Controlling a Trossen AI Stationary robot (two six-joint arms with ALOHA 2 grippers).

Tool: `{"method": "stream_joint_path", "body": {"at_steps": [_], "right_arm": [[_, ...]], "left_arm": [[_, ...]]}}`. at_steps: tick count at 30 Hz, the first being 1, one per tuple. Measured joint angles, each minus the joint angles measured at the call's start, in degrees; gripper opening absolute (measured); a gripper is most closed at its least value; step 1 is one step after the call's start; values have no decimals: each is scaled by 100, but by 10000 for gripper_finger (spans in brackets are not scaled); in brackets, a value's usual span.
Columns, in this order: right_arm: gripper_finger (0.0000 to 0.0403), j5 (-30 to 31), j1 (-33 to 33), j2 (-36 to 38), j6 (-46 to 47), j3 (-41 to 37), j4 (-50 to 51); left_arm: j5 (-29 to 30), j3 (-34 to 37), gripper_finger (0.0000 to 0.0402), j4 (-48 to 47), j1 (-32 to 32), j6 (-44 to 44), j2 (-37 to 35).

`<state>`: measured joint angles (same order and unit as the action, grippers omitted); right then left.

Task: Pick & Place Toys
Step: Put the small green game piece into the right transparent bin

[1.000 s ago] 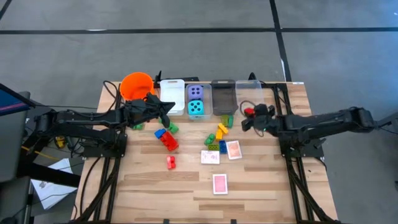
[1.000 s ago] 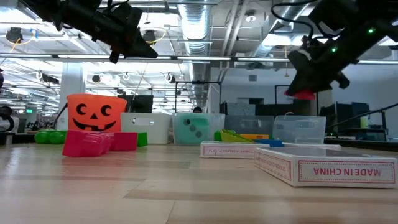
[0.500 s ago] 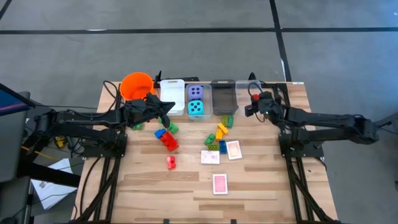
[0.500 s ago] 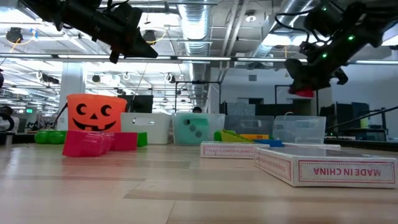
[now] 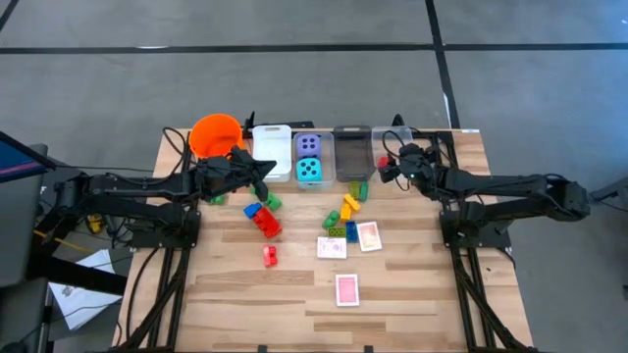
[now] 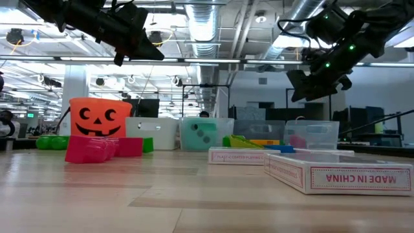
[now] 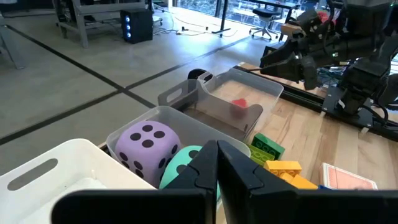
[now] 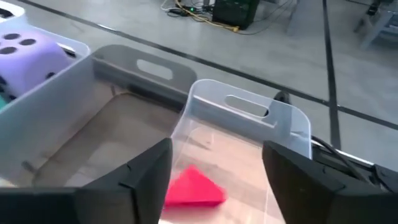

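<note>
Dropped red brick into clear bin (right gripper released above it, jaws spread). One toy sorted; others waited on desk. Left gripper clenched, empty, near bucket.

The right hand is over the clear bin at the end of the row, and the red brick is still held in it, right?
No. The right hand is open, and the red brick lies inside the clear bin, as the right wrist view shows. The hand is indeed over that end bin.
</note>
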<state>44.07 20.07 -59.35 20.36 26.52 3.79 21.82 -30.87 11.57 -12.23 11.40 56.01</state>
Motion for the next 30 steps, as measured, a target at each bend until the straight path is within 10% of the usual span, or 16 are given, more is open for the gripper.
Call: {"method": "stream_joint_path", "body": {"at_steps": [15, 23, 30], "right_arm": [[265, -968, -997, 4, 1307, 0, 13], [265, -643, -1688, 15, 1293, 1, -465], [265, -637, -1749, 15, 779, 314, -505]], "left_arm": [[-67, 0, 0, -2, 0, 2, 0], [-2629, -2, 0, 1159, 4, -45, 892], [-2979, -237, 0, 3104, 0, -42, 2679]]}}
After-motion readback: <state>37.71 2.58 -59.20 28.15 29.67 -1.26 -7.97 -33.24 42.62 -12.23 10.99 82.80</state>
